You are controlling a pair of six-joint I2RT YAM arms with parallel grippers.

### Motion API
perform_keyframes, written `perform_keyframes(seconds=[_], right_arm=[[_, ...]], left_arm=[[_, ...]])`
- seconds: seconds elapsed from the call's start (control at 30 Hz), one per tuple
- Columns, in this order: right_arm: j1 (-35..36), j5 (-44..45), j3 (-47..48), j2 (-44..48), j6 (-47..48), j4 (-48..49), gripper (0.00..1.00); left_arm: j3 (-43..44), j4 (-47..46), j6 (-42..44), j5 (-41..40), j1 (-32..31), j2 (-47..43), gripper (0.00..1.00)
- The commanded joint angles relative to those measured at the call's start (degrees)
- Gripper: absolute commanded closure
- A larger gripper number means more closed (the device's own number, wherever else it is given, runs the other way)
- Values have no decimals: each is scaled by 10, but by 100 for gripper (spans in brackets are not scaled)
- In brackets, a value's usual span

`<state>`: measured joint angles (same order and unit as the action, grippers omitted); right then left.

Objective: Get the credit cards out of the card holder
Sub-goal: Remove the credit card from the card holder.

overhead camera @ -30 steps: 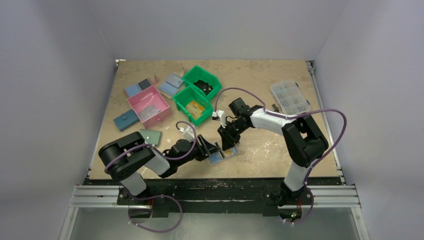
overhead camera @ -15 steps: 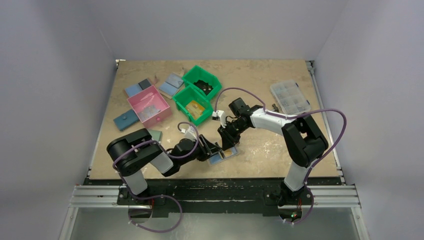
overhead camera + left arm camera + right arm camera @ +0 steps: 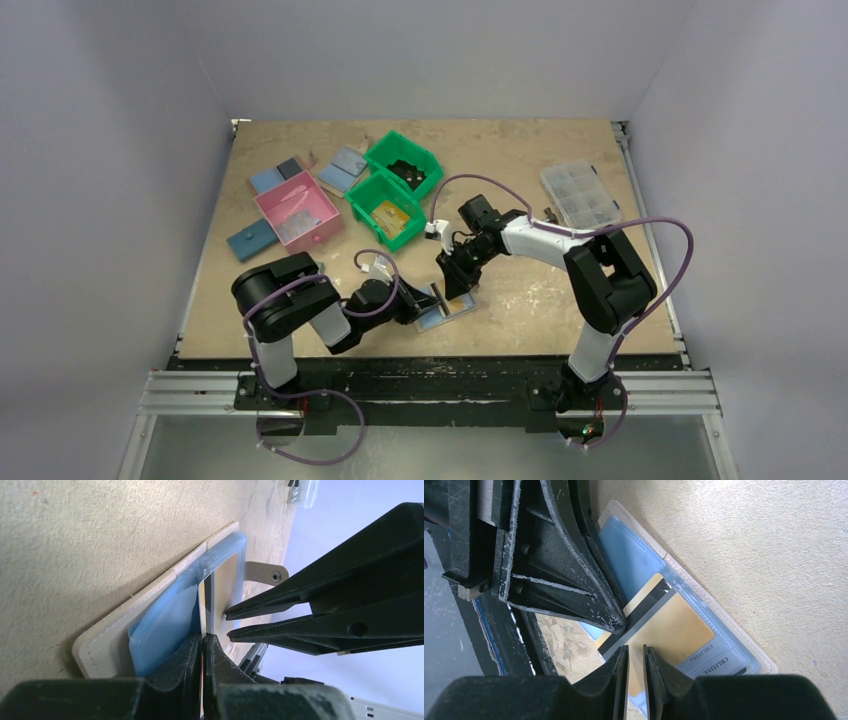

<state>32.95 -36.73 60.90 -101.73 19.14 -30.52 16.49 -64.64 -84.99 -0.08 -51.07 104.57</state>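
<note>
Both claws are in tight on the holder [image 3: 447, 312], which lies open near the worktop's [image 3: 540, 300] front edge, between the two arms. The left claw [image 3: 202, 645] is pressed together, clamped on the striped end of a yellow card. The holder's blue panel [image 3: 165, 625] stands lifted off the beige back, and the back's stitched edge lies flat on the worktop.

The right claw [image 3: 636, 652] comes in from the other side with its jaws a narrow slit apart. Its tips are at the yellow card [image 3: 669, 625], with nothing plainly pinched between them. The card's black-striped end pokes out past the clear pocket's edge and the rest sits inside, over printed cards below. The left claw's tip touches that stripe, so there is almost no gap between the two claws.

There is bare worktop to the holder's right and behind it. The green bins [image 3: 385, 210] and pink box [image 3: 297, 210] sit well back on the left, and a clear organiser [image 3: 580, 195] lies far right.
</note>
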Motion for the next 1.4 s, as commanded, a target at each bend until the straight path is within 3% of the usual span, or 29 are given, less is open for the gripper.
perform_keyframes(seconds=[0.0, 0.47, 0.73, 0.9, 1.13, 1.37], right_arm=[[-3, 76, -4, -22, 23, -9, 74], [-5, 120, -8, -31, 11, -4, 67], [-4, 80, 1, -20, 39, -21, 63], [-6, 28, 9, 17, 80, -45, 57], [-9, -43, 14, 84, 143, -84, 49], [-35, -97, 22, 152, 221, -135, 46]], left_arm=[[-15, -28, -8, -23, 3, 12, 100], [-102, -162, 56, 31, 32, 3, 100], [-109, -175, 112, 60, 37, -14, 100], [-93, -48, 177, 54, 38, -117, 100], [-47, 220, 300, 31, 38, -286, 100], [-10, 339, 419, 40, 38, -383, 100]])
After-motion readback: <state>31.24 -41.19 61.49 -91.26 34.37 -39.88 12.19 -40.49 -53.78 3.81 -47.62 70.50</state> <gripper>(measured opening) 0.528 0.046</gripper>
